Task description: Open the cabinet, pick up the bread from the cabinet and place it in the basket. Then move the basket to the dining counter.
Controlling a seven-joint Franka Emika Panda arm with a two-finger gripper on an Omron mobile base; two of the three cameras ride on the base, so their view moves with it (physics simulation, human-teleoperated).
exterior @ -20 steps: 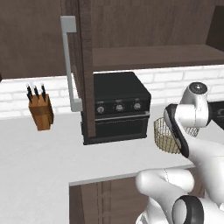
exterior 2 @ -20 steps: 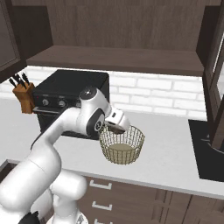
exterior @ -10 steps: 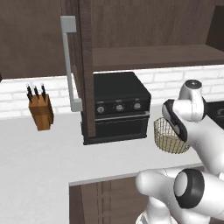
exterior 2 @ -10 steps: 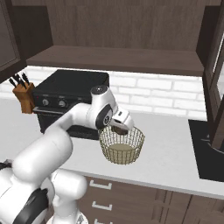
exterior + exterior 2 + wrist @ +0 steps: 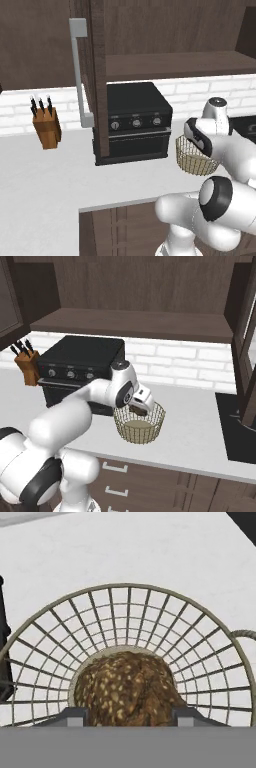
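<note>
A round tan wire basket (image 5: 139, 422) sits on the white worktop (image 5: 45, 180), just right of a black countertop oven (image 5: 134, 121) and near the worktop's front edge. Open white surface lies between the basket and a flat black cooktop further right of the oven. Behind the basket runs a white brick backsplash (image 5: 195, 365).

Above the oven, the dark brown cabinet (image 5: 135, 323) stands open, its brown shelf bare; one door (image 5: 95, 75) with a grey bar handle (image 5: 79, 75) swings out over the oven's left side. A wooden knife block (image 5: 46, 127) stands well left of the oven.

The white arm bends over from the oven side, wrist tipped down, placing the gripper (image 5: 138, 410) over the basket's open middle. In the hand view the brown, speckled bread (image 5: 127, 689) sits between the two fingertips (image 5: 71, 716), above the basket floor. The jaws stand partly apart around the bread; whether they still pinch it cannot be told.
</note>
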